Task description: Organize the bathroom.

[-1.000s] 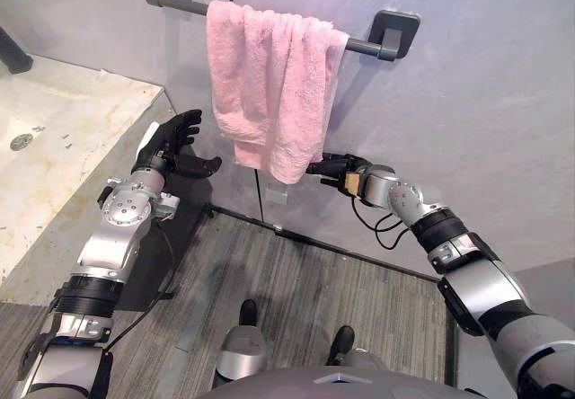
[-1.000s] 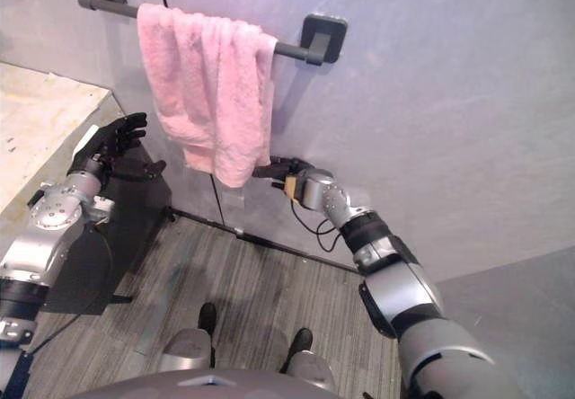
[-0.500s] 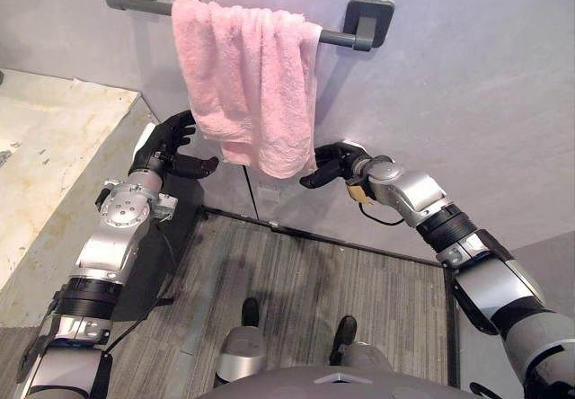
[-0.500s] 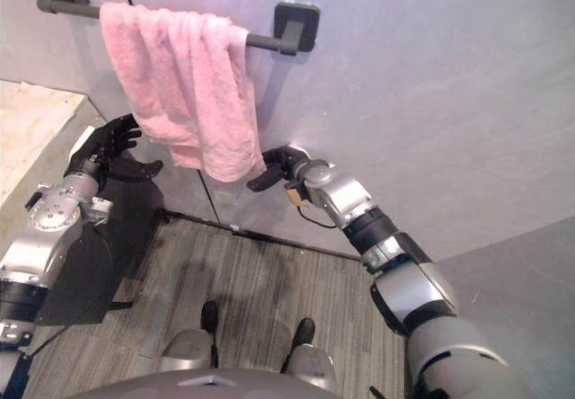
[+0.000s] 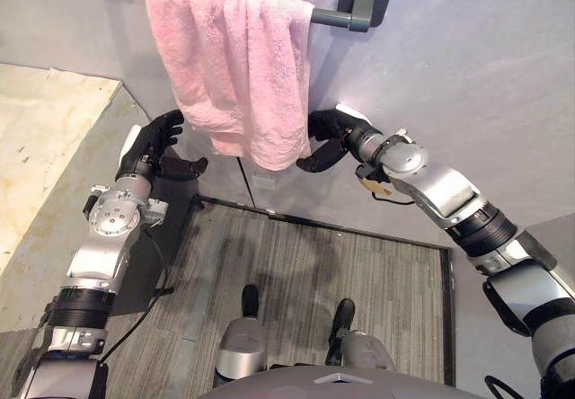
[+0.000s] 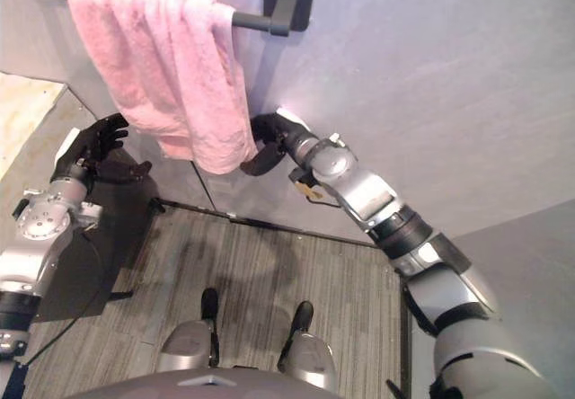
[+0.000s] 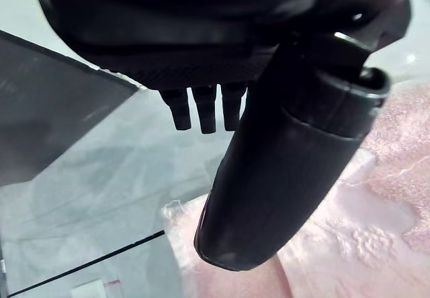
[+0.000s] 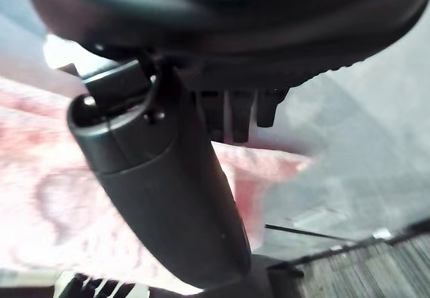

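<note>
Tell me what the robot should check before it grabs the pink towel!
1. Pink towel hangs over the towel bar: ok.
2. Left hand open, beside the towel's lower left edge: ok.
3. Right hand open, at the towel's lower right corner: ok.
4. Either hand gripping the towel: not ok, neither one pinches it.
5. Towel hanging straight: not ok, it is bunched and its bottom edge is uneven.
6. Right fingers touching cloth: cannot tell.

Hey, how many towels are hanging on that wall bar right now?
1. A single pink towel is draped over the dark wall bar, bunched around its middle. Its folds could hide a second layer, but nothing suggests another towel.
</note>
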Available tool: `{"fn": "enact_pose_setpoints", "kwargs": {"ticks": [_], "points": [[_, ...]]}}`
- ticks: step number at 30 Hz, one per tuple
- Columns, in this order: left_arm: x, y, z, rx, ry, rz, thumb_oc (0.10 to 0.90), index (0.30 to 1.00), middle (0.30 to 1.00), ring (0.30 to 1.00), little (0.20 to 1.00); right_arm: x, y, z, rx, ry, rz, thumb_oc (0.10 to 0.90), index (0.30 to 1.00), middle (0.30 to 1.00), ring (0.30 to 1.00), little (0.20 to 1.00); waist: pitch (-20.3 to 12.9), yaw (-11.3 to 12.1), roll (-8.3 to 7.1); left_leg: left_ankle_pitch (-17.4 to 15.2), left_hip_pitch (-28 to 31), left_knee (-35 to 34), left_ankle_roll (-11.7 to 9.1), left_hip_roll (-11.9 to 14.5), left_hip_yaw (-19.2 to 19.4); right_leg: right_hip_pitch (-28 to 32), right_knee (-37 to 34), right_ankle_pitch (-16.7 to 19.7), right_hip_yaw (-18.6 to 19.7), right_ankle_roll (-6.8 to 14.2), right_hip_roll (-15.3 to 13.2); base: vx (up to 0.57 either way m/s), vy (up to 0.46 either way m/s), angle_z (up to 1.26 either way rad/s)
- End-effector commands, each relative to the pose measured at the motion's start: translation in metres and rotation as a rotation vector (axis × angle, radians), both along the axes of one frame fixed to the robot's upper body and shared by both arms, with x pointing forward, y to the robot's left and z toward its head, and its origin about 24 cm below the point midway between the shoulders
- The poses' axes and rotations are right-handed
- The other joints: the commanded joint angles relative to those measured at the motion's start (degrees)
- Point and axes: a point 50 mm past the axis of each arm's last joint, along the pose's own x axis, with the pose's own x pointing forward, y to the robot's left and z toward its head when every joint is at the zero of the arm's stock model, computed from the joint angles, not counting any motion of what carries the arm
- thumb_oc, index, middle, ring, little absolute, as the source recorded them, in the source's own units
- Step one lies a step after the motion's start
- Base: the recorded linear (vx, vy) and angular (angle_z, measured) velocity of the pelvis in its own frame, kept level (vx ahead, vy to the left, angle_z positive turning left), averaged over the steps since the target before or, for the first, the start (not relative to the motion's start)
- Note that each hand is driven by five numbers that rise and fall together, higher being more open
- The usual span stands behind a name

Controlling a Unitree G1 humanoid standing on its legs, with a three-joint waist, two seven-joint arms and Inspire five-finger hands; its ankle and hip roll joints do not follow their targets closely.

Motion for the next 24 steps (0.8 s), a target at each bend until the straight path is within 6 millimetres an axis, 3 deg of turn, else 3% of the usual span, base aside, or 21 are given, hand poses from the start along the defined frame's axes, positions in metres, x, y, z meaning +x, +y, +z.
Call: {"fn": "enact_pose_setpoints", "kwargs": {"ticks": [1, 14, 18, 24], "points": [[-0.001, -0.003, 0.047, 0.123, -0.234, -0.042, 0.8, 0.9, 0.9, 0.9, 0.9, 0.003, -0.039, 0.134, 0.055, -0.574, -0.167, 0.8, 0.9, 0.9, 0.9, 0.9, -8.0, 0.84, -1.57, -6.28, 1.83, 6.9, -2.2, 4.9, 0.39, -4.92, 8.36, -3.49, -0.62, 5.29, -6.55, 0.02, 0.004, -0.04], [-0.002, 0.005, 0.057, 0.164, -0.255, -0.037, 0.8, 0.9, 0.9, 0.9, 0.9, 0.011, -0.074, 0.092, 0.594, -0.116, -0.335, 0.8, 0.9, 0.9, 0.9, 0.9, -7.37, -0.18, -2.86, -6.39, 0.89, 7.53, -2.23, 5.25, 0.47, -5.87, 9.63, -4.34, 0.06, 4.92, -6.18, 0.0, -0.002, 0.0], [-0.001, 0.007, 0.063, 0.184, -0.258, -0.032, 0.8, 0.9, 0.9, 0.9, 0.9, 0.016, -0.083, 0.076, 0.569, 0.007, -0.345, 0.8, 0.9, 0.9, 0.9, 0.9, -7.44, -0.14, -3.12, -6.27, 0.59, 7.59, -2.35, 5.39, 0.49, -5.88, 9.57, -4.29, 0.13, 4.91, -6.19, 0.0, 0.0, 0.0], [-0.001, 0.011, 0.068, 0.192, -0.258, -0.027, 0.8, 0.9, 0.9, 0.9, 0.9, 0.025, -0.094, 0.068, 0.529, 0.06, -0.353, 0.8, 0.9, 0.9, 0.9, 0.9, -7.65, 0.3, -3.37, -5.94, 1.18, 7.19, -2.55, 5.57, 0.81, -5.38, 9.43, -4.03, -0.77, 5.03, -6.58, 0.0, 0.0, 0.0]]}}
